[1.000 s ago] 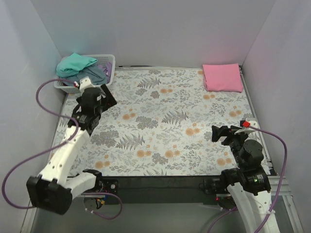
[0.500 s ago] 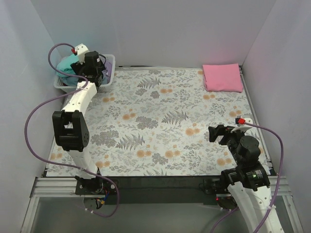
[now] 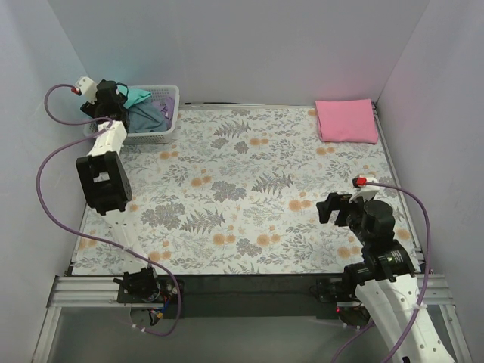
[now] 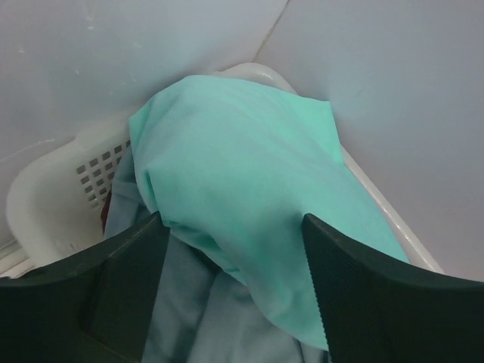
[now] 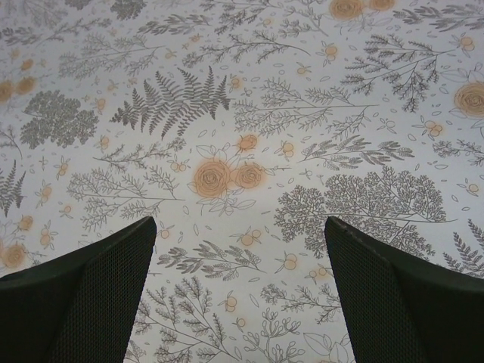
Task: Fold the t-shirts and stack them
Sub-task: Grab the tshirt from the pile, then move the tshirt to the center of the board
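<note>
My left gripper (image 4: 233, 221) gapes wide astride the teal-green cloth t-shirt (image 4: 242, 151). My right gripper (image 5: 240, 224) hangs wide, empty.

**A:** what's that sitting at the far-left corner of the desk (image 3: 257, 189)?

**B:** white plastic lattice basket (image 3: 155, 138), tucked into the corner where the pale grey walls (image 3: 227, 45) meet. A slate-blue cloth (image 3: 145, 118) is bundled inside it, with a bit of purple fabric (image 3: 168, 101) near its right side. The desk spreading out from the basket has a fern-and-orange-flower print.
</note>
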Tool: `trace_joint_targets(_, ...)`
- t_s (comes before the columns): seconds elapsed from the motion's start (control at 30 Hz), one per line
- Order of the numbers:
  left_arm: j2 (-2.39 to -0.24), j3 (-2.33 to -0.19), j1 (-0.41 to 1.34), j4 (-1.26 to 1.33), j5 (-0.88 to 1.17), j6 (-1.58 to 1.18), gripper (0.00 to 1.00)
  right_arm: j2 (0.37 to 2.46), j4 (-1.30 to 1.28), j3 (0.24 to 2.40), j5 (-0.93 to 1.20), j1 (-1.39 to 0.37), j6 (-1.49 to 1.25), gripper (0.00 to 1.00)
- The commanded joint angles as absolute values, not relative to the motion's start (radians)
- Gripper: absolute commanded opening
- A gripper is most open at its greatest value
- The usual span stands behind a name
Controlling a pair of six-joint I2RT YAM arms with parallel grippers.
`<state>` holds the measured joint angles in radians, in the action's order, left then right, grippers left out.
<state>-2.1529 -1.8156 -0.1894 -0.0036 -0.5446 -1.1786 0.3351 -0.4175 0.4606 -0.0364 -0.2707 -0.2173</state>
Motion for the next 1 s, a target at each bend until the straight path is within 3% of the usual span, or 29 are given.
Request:
trace_joint_targets(0.0, -2.178, -1.874, -0.199, 0.086, -0.434, -1.244, 0.67, 0.376, -0.408, 0.491, -0.008, -0.278, -0.207, 0.98)
trace_joint_targets(0.07, -2.2, -1.885, -0.202, 0.109, -0.37, -1.247, 0.62, 0.388, -0.41, 0.494, -0.006, -0.278, -0.209, 0.98)
trace_joint_targets(0.17, -2.209, -1.893, -0.202, 0.124, -0.319, -1.261, 0.3, 0.411, -0.411, 0.497, -0.008, -0.279, -0.21, 0.98)
trace_joint_targets(0.2, -2.206, -1.897, -0.202, 0.124, -0.287, -1.264, 0.01, 0.42, -0.411, 0.497, 0.009, -0.278, -0.21, 0.98)
trace_joint_targets(0.57, -2.02, -2.074, -0.114, 0.087, 0.153, -1.345, 0.0, 0.42, -0.408, 0.492, 0.028, -0.278, -0.207, 0.97)
trace_joint_targets(0.77, -1.879, -2.095, 0.066, 0.026, 0.362, -1.342, 0.0, 0.371, -0.411, 0.506, 0.031, -0.278, -0.202, 0.97)
trace_joint_targets(0.93, -1.656, -1.861, 0.182, -0.044, 0.48, -1.283, 0.0, 0.36, -0.448, 0.572, 0.058, -0.278, -0.198, 0.98)
trace_joint_targets(0.97, -1.611, -1.798, 0.19, -0.046, 0.503, -1.266, 0.04, 0.365, -0.452, 0.584, 0.058, -0.278, -0.198, 0.98)
